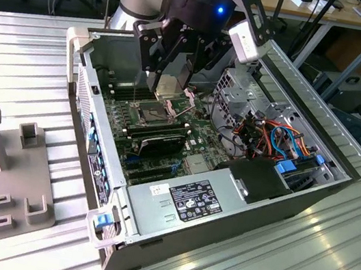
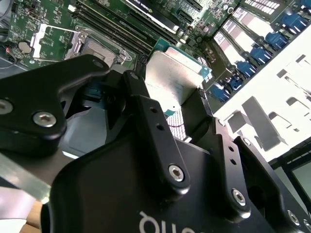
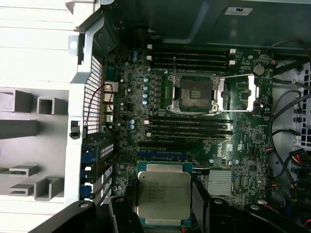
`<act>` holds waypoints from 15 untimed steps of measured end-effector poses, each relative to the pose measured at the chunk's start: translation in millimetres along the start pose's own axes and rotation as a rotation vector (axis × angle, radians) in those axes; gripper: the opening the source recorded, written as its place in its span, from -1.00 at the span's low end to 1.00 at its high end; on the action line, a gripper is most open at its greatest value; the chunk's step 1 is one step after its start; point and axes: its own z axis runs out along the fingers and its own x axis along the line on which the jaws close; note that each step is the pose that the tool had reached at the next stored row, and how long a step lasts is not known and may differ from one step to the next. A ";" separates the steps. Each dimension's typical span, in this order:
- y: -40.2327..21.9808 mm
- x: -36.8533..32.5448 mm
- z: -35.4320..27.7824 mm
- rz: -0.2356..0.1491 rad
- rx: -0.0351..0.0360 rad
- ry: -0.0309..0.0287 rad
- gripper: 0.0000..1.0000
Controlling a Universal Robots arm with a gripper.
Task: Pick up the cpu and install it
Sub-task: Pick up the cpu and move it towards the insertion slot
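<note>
Fingers (image 2: 148, 114) of the gripper (image 2: 172, 97) are clamped on the cpu (image 3: 164, 194). The cpu is held in the air over the green board (image 3: 243, 160) inside the open computer box (image 1: 233, 234). The socket (image 3: 194, 92) is seen with its metal frame flipped open.

Legible print: none I can read.
Fine engraving on the cpu (image 3: 164, 196) lid clamped between the fingers (image 2: 146, 116), cropped white lettering on the gripper (image 2: 167, 87) body behind them, and a white label (image 1: 196, 201) on the power supply (image 1: 245, 205) well apart from them; I can read none of it.
</note>
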 end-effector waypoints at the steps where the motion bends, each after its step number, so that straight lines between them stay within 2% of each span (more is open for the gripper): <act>1: 0.0 -0.1 0.0 0.000 0.0000 0.0000 0.08; 11: -0.1 -2.0 0.0 0.000 -0.0001 0.0000 0.08; 15: -0.3 -5.8 0.4 0.000 0.0000 0.0000 0.08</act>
